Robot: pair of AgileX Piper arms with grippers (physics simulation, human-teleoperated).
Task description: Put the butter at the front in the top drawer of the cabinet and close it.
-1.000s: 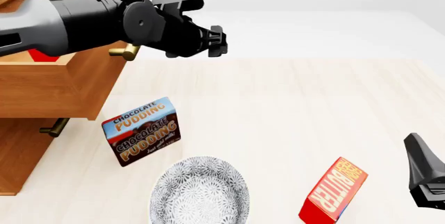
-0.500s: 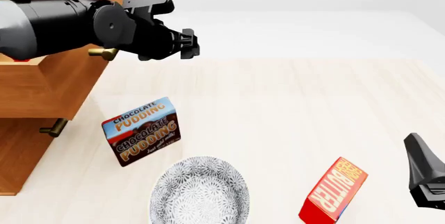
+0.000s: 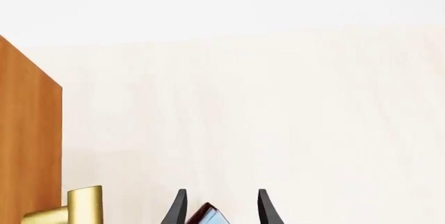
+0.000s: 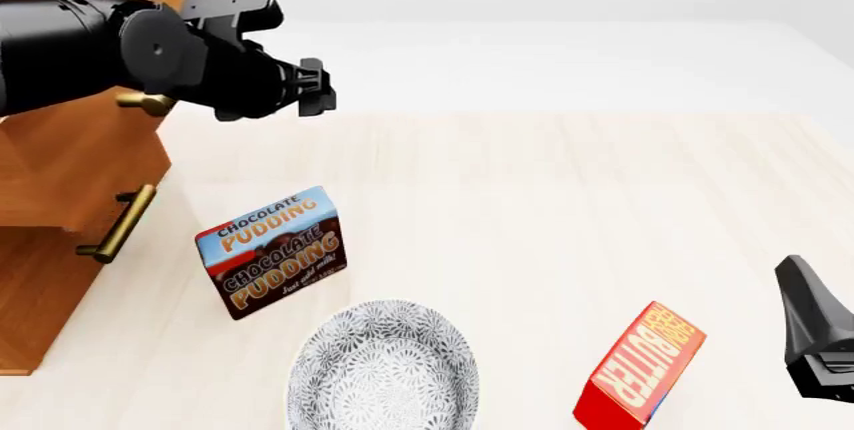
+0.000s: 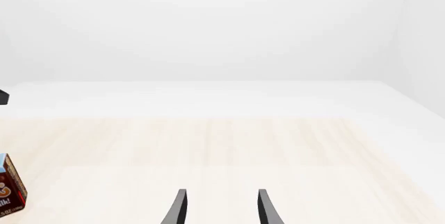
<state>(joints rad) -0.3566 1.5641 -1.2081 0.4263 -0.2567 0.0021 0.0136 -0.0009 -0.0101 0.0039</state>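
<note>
- The left gripper (image 4: 315, 100) had its fingers standing apart with nothing between them; in its wrist view the two dark fingertips (image 3: 179, 207) showed a clear gap, through which a corner of the chocolate pudding box far below could be seen.
- It hung above the table (image 4: 561, 210) at the far left, just right of the top drawer (image 4: 94, 160), with the black arm lying across the drawer's front.
- The brass handle (image 4: 144, 102) of that drawer sat right beside the gripper body; whether they touched could not be told.
- The top drawer stuck out a little from the cabinet (image 4: 40, 290), and its inside was hidden by the arm.
- The lower drawer's brass bar (image 4: 118, 222) showed beneath it.
- The right gripper (image 5: 219, 208) also had its fingers parted and empty, low at the near right edge of the front view.
- The butter (image 4: 641, 368) stood tilted on the table at the near right, just left of the right gripper and well apart from the cabinet.
- A patterned grey plate (image 4: 384, 370) lay at the near middle, left of the butter.
- The chocolate pudding box (image 4: 271, 250) stood tilted just beyond the plate, between it and the cabinet.
</note>
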